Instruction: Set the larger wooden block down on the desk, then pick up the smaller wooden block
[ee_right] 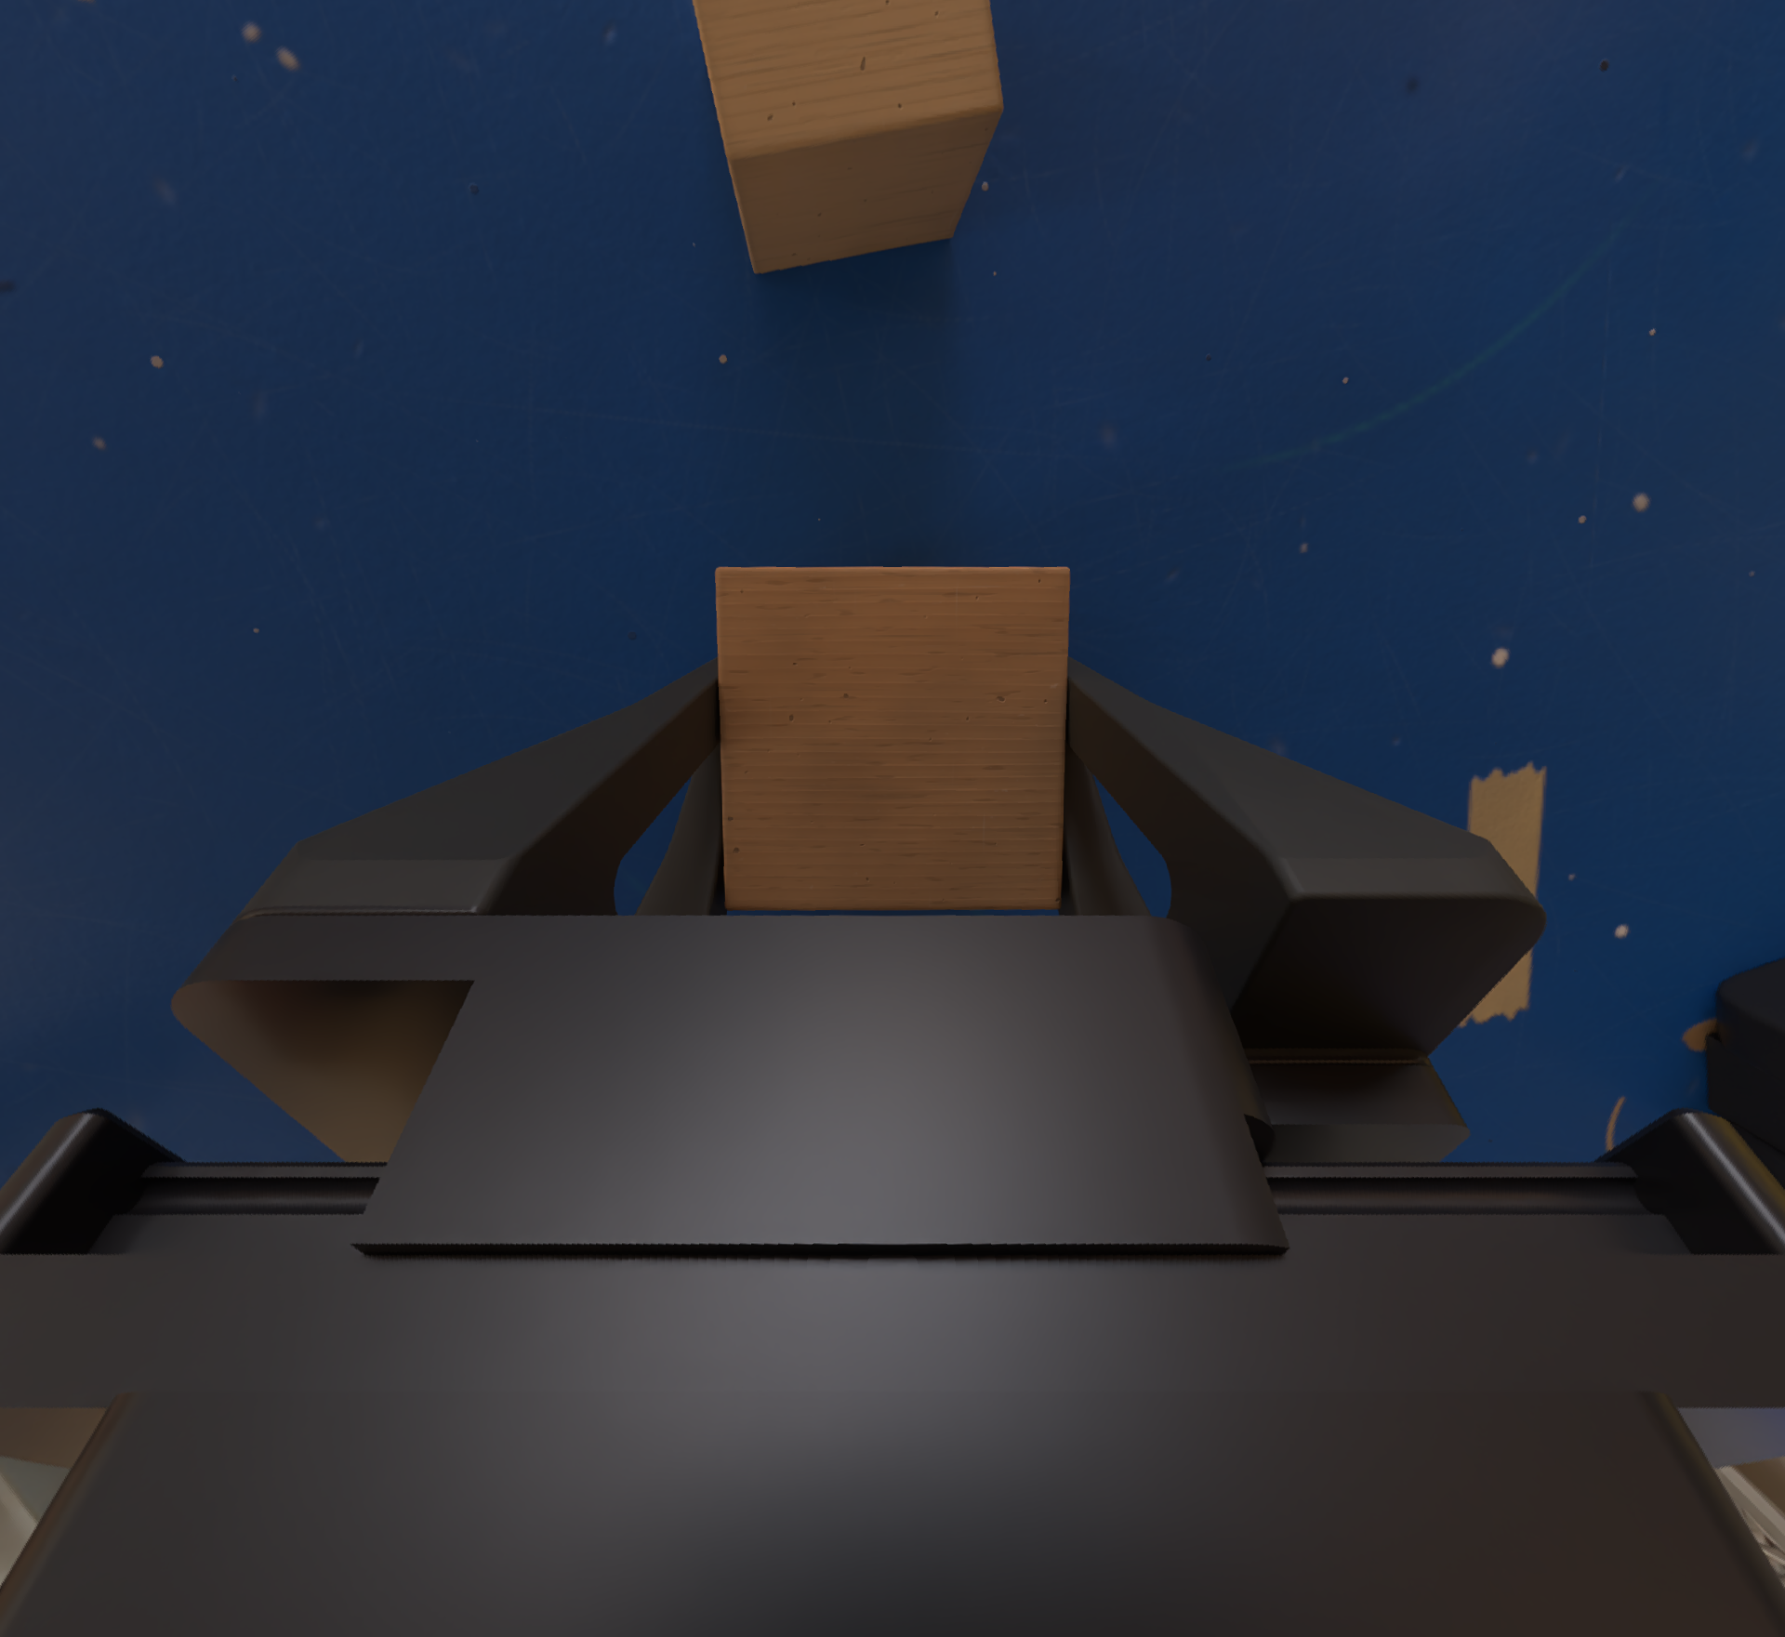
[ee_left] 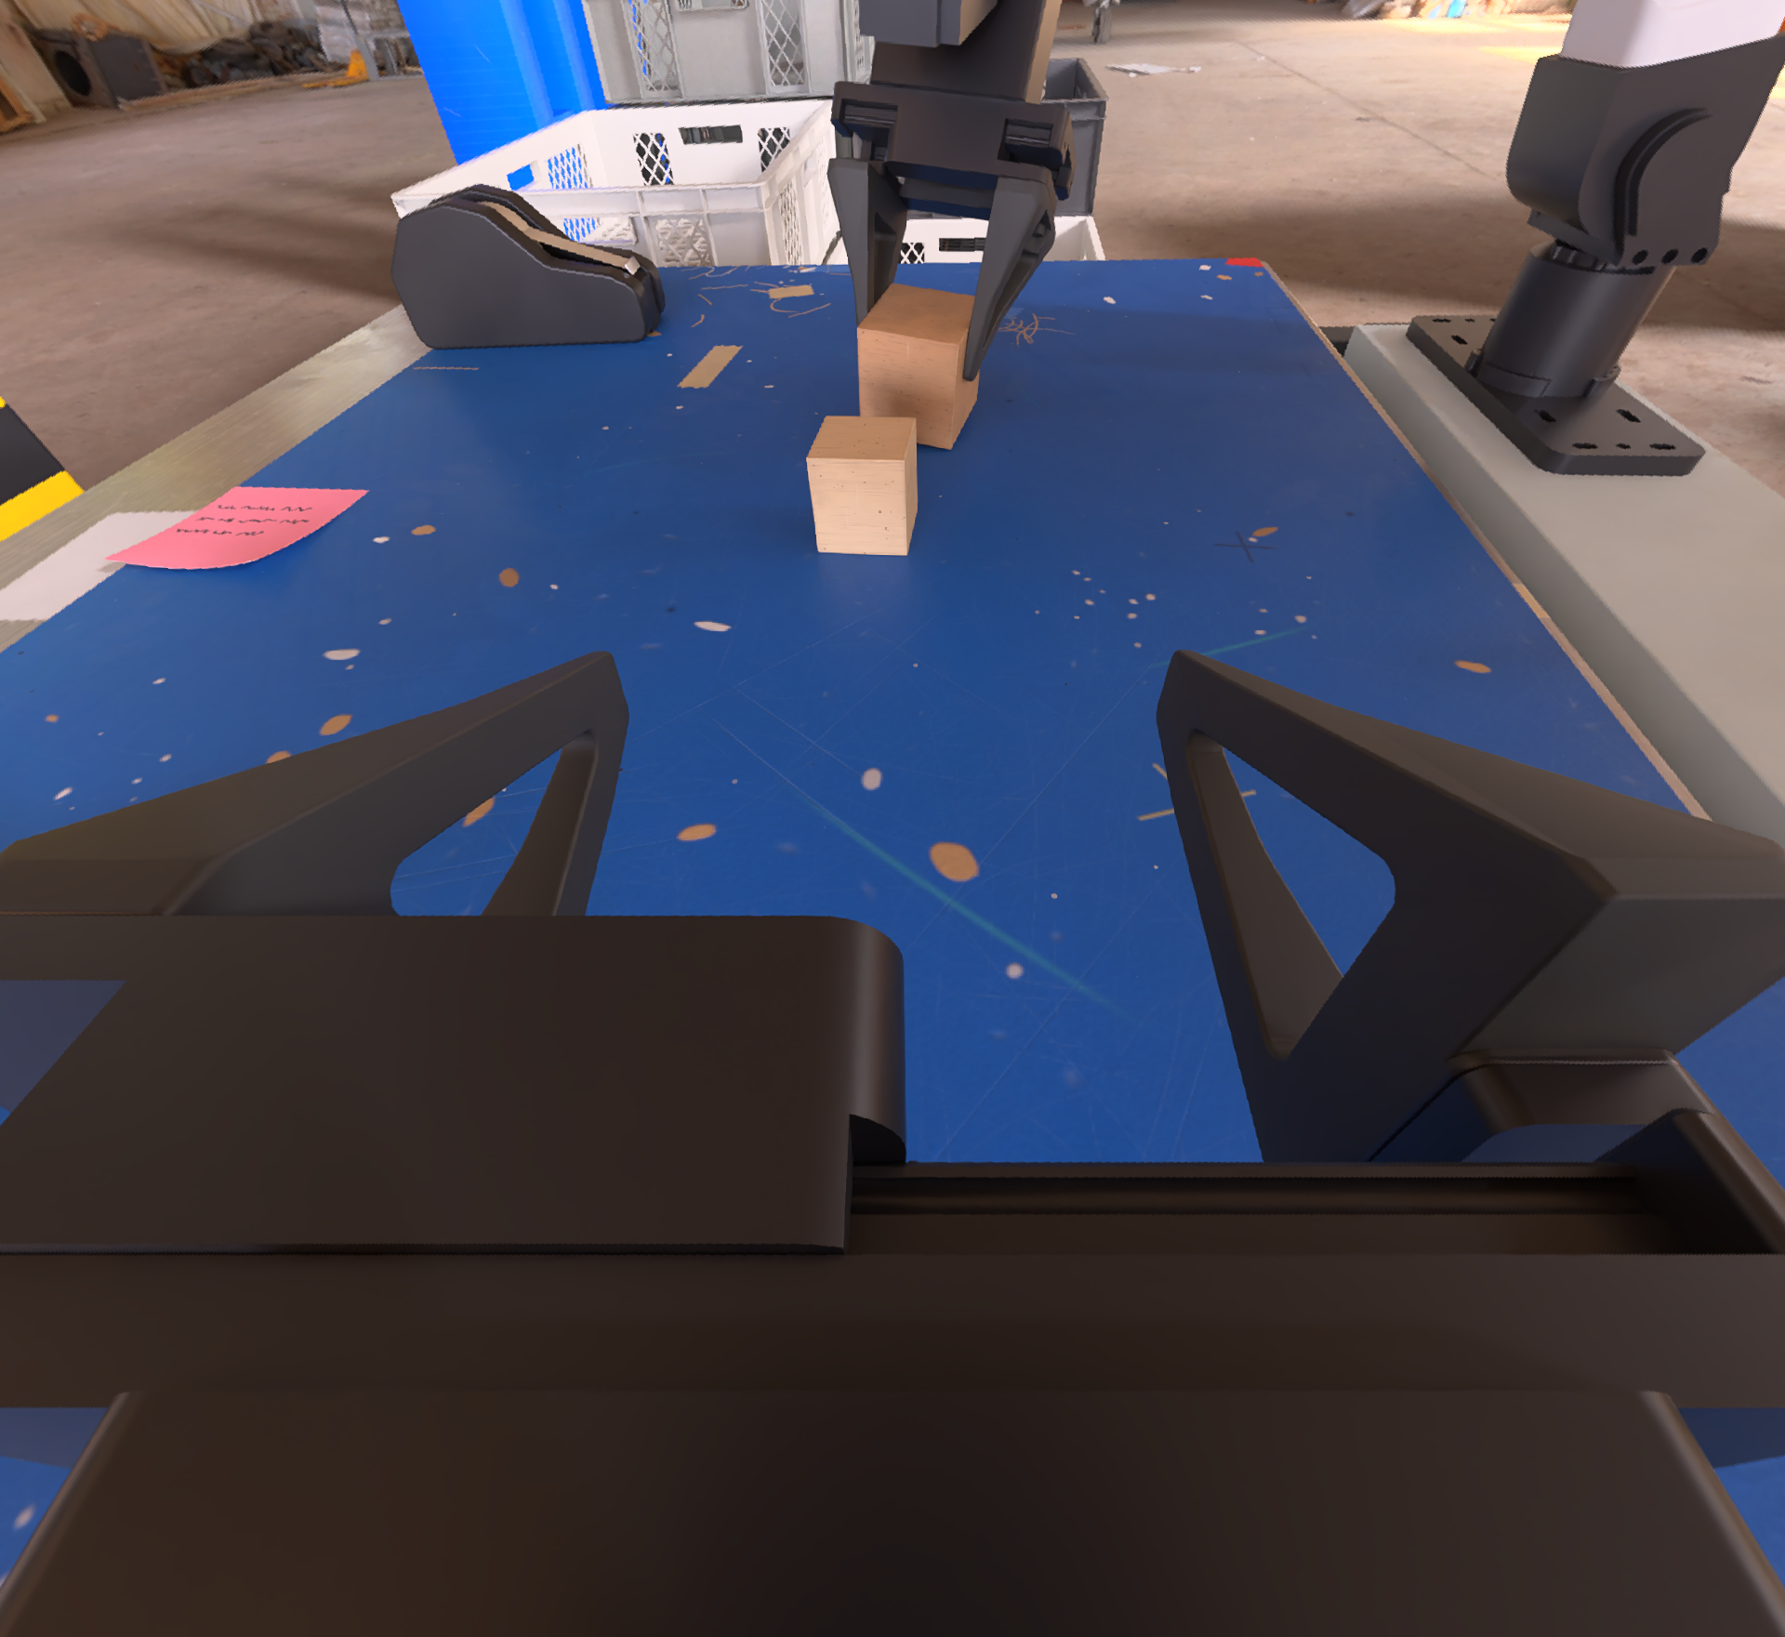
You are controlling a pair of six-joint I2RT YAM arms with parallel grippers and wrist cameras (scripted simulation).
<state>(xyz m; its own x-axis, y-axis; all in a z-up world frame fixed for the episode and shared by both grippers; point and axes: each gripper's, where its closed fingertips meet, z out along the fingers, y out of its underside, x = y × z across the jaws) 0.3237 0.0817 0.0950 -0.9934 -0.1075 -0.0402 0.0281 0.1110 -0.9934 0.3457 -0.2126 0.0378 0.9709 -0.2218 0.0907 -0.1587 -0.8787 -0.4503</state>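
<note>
My right gripper point(ee_right: 893, 673) is shut on the larger wooden block point(ee_right: 892, 736), one finger pressed on each side of it. In the left wrist view this gripper point(ee_left: 922, 345) points down and holds the block point(ee_left: 908, 364) low over the blue mat point(ee_left: 1159, 480); I cannot tell whether it touches. The smaller wooden block point(ee_left: 862, 485) stands on the mat just in front of it, and shows ahead of the right gripper point(ee_right: 840, 45). My left gripper point(ee_left: 891, 663) is open and empty, well short of both blocks.
A dark tape dispenser point(ee_left: 522, 272) sits at the mat's far left corner. A pink note point(ee_left: 241, 526) lies at the left edge. White crates point(ee_left: 676, 181) stand beyond the desk. The right arm's base point(ee_left: 1555, 403) is bolted at the right.
</note>
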